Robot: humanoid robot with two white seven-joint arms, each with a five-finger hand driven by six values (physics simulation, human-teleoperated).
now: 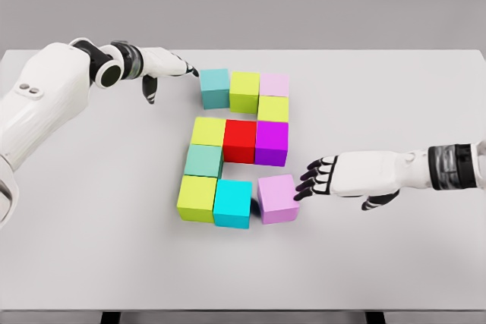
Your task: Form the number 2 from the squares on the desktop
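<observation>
A: While you look at the centre of the frame, what do you see on the table [91, 263]?

B: You see 11 blocks laid out as a 2. Along the top, left to right, sit a teal block [215, 87], a lime block [244, 91] and a pale pink block [274, 84], with another lime block [273, 108] just below the pink one. The middle row runs yellow-green [208, 131], red [240, 140], purple [272, 143]. Below the yellow-green one sits a second teal block [203, 161]. The bottom row runs lime [197, 197], cyan [232, 202], then a lilac block [277, 198], turned slightly askew.

A: And your hands?

B: Your left hand [161, 66] is at the upper left, fingers released, its tips right beside the top teal block. Your right hand [345, 176] comes in from the right, fingers [311, 176] relaxed and holding nothing, right at the lilac block's right side.
</observation>
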